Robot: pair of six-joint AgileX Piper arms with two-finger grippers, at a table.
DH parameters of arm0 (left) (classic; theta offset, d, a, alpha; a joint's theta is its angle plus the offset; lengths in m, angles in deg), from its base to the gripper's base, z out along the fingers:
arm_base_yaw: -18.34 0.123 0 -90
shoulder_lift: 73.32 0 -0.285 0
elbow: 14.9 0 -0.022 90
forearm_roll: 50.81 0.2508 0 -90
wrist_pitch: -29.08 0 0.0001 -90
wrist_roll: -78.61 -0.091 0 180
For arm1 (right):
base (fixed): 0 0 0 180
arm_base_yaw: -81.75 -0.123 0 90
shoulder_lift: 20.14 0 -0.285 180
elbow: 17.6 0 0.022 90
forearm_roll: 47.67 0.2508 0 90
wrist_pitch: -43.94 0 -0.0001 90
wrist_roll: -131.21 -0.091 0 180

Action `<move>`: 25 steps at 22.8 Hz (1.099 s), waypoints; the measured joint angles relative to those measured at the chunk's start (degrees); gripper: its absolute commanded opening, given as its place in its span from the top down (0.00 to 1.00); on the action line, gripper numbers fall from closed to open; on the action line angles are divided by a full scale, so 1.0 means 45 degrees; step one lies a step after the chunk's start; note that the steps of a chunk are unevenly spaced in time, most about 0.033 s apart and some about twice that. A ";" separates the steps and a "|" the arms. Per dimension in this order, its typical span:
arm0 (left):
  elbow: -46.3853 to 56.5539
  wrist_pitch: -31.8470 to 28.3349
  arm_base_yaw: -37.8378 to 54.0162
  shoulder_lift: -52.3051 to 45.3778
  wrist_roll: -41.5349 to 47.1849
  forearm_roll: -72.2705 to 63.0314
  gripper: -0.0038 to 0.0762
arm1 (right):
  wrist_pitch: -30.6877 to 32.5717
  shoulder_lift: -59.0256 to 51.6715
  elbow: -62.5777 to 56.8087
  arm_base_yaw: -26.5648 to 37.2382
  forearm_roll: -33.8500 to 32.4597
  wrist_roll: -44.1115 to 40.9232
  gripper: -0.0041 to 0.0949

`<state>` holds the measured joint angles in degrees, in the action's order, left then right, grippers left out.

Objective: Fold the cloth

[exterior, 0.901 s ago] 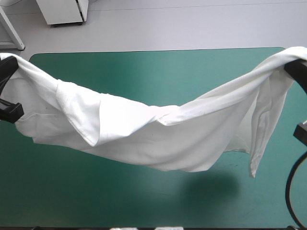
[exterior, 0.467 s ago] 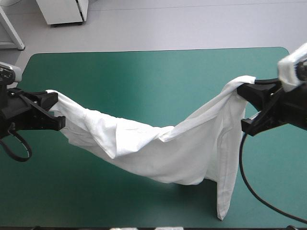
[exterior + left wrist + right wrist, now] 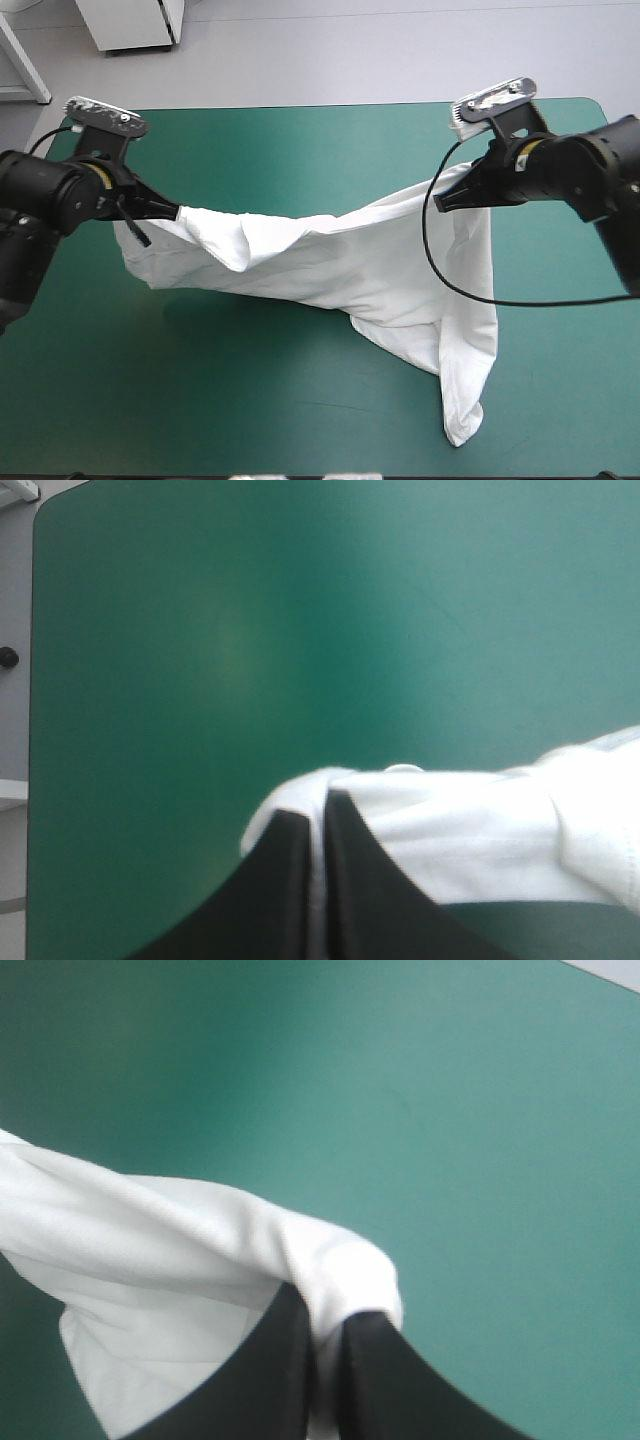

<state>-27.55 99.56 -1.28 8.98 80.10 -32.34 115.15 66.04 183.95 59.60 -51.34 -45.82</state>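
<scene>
T-shirt [image 3: 330, 265] pinched at both ends: left hand [image 3: 172, 212] and right hand [image 3: 445, 200] each clamped nearly closed on white fabric and held well apart, probably to stretch one edge for laying flat. Middle sags toward the teal-green counter [image 3: 300, 140]; a loose tail drapes toward its near edge.

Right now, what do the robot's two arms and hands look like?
The left arm and right arm are black, built of thick rounded segments, with a thin yellowish band near each wrist. The left hand and right hand each have two broad black fingers, curved like fins and tapering to a point.
</scene>
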 measured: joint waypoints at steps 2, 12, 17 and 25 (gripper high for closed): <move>0.0000 -0.0832 0.0247 0.0693 0.0000 0.0011 0.96 | -0.0354 0.0729 -0.0013 0.0000 -0.0363 0.0000 0.98; -0.0892 -0.5459 0.2199 0.4629 0.0000 -0.0026 0.96 | -0.1952 0.5819 0.3057 0.2392 -0.0162 0.0042 0.98; -0.1952 -0.5922 0.2238 0.6457 -0.0730 -0.0796 0.96 | -0.1979 0.7409 0.3685 0.2785 0.0576 0.0846 0.98; -0.2213 -0.7458 0.2309 0.8387 -0.1009 -0.1206 0.96 | -0.2049 0.8897 0.3685 0.2886 0.1046 0.1408 0.98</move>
<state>-37.51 66.00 9.11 46.72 75.56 -37.76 105.93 106.08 200.53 72.58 -46.63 -39.48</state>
